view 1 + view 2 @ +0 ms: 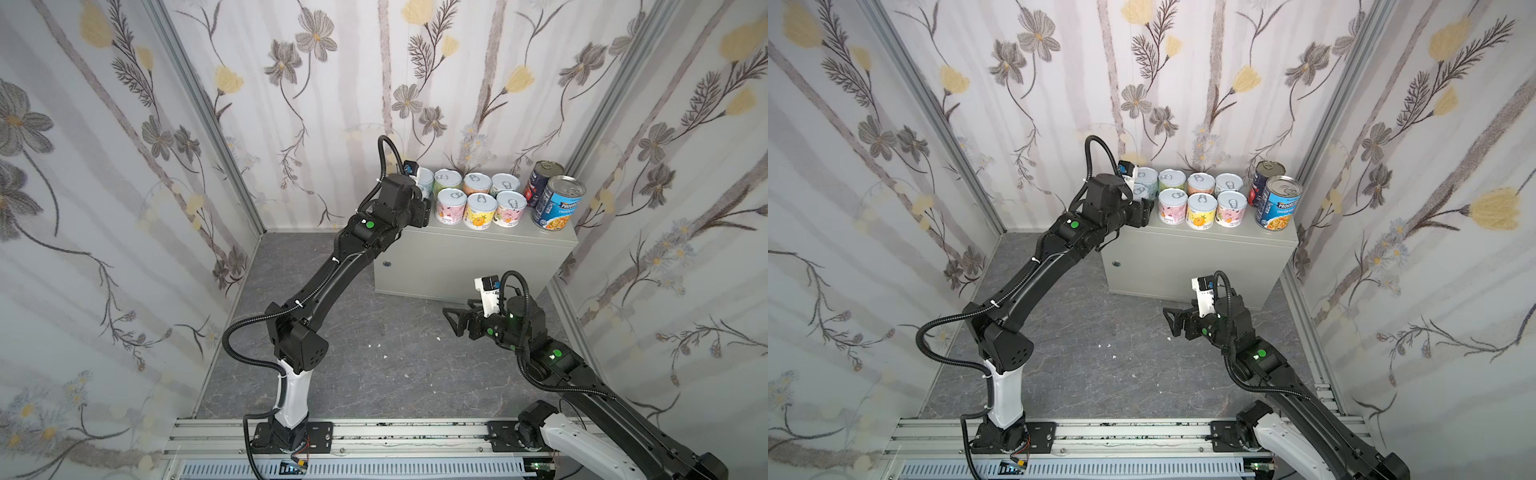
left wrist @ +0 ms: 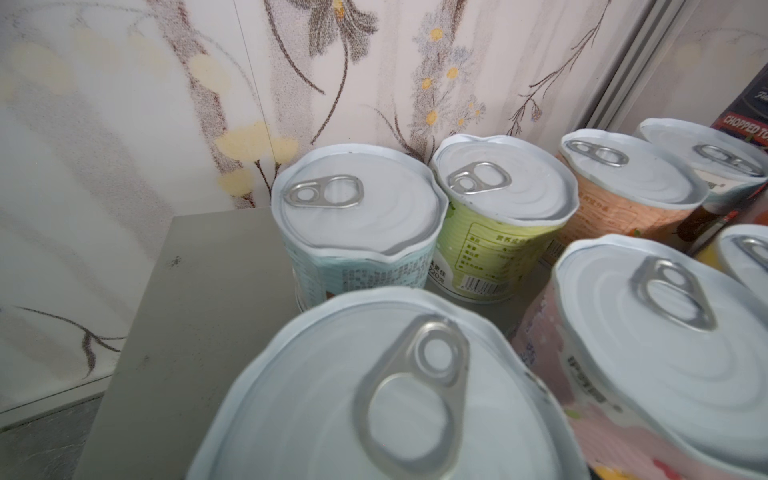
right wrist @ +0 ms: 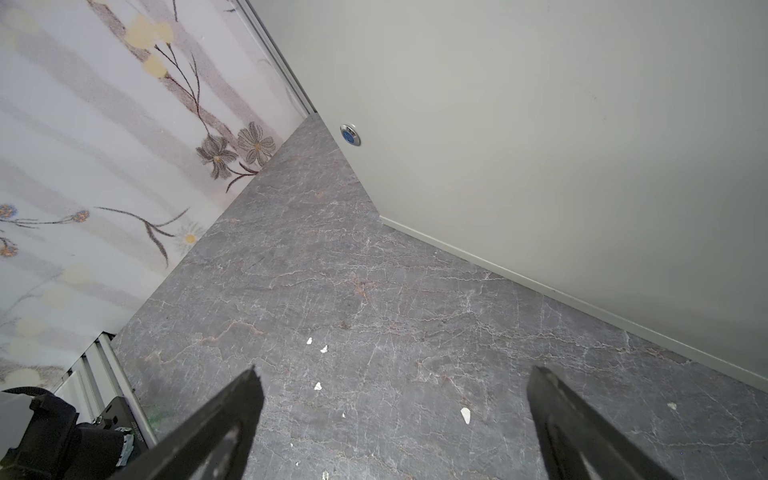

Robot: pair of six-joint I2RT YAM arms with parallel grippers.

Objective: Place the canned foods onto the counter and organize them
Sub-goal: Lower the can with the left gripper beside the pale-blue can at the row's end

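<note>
A pull-tab can (image 2: 374, 395) stands closest on the tabletop (image 2: 199, 291); whether the left hand (image 1: 1142, 214) grips it, I cannot tell. Meanwhile the right hand (image 3: 393, 370) gapes empty above the floor (image 3: 332, 270).

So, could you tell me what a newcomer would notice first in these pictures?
The cluster of cans stands out, packed in two rows on top of the grey cabinet, with two taller cans at its right end. The left gripper is at the rows' left end; the right gripper hangs open above the dark floor.
</note>
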